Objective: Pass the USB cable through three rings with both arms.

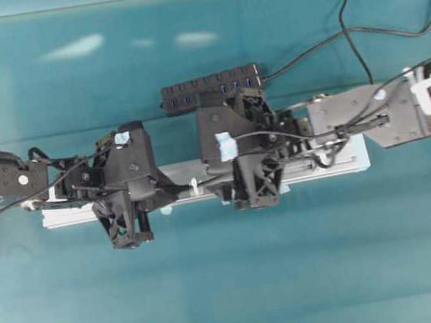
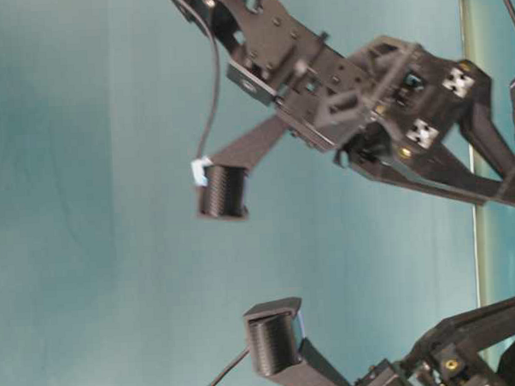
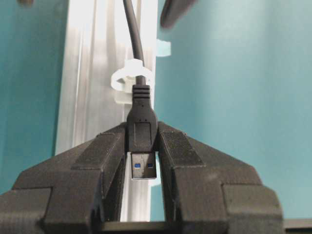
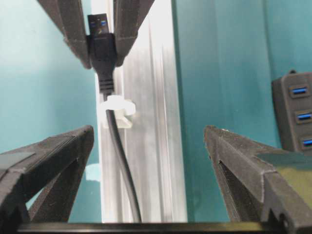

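In the left wrist view my left gripper (image 3: 142,139) is shut on the black plug of the USB cable (image 3: 141,117). The metal tip points back between the fingers. The cord (image 3: 134,34) runs away from the plug through one whitish ring (image 3: 127,80) on the silver rail (image 3: 97,73). From the right wrist view the same ring (image 4: 117,108) has the cable (image 4: 121,161) threaded through it, with the plug (image 4: 101,46) just beyond it in the left gripper's fingers. My right gripper (image 4: 148,141) stands wide open over the rail (image 4: 151,122), holding nothing. Overhead, one ring (image 1: 195,188) shows between the two wrists. Other rings are hidden.
A black bar-shaped hub (image 1: 212,88) with blue sockets lies behind the rail (image 1: 347,163); it also shows at the right of the right wrist view as the hub (image 4: 294,112). A black lead (image 1: 358,24) loops off at the back right. Teal table surface surrounds the rail.
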Motion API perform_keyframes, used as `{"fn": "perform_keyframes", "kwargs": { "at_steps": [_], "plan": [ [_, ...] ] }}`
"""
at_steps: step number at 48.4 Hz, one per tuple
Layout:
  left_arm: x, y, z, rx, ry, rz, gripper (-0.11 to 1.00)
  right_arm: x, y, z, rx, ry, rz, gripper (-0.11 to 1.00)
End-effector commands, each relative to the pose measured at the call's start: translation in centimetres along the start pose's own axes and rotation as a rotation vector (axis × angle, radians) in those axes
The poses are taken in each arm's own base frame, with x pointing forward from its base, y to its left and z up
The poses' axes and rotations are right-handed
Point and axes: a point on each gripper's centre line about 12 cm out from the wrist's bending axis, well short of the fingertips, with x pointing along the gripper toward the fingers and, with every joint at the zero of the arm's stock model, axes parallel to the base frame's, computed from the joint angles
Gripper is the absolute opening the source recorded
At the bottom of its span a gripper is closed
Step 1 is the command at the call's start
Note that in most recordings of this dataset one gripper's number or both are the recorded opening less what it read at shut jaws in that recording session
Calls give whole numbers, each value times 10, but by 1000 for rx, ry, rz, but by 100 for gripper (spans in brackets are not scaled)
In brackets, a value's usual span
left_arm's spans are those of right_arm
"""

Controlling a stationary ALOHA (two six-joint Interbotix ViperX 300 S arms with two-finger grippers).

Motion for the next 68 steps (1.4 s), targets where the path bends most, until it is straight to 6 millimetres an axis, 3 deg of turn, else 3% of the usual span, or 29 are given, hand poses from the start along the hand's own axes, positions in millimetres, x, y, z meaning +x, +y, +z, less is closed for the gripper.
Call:
{"fn": "perform_keyframes", "kwargs": {
  "at_steps": [1,30,68],
  "plan": [
    [-8,-2,13,5,-40,-4,22,-15,-4,9,13,-47,-5,86],
    [-26,-1,31,6,-52,-1,22,-80,-16,-10,38,-185,-19,86],
    [-37,0,39,5,-62,3,22,-125,-14,-41,93,-290,-6,86]
  ]
}}
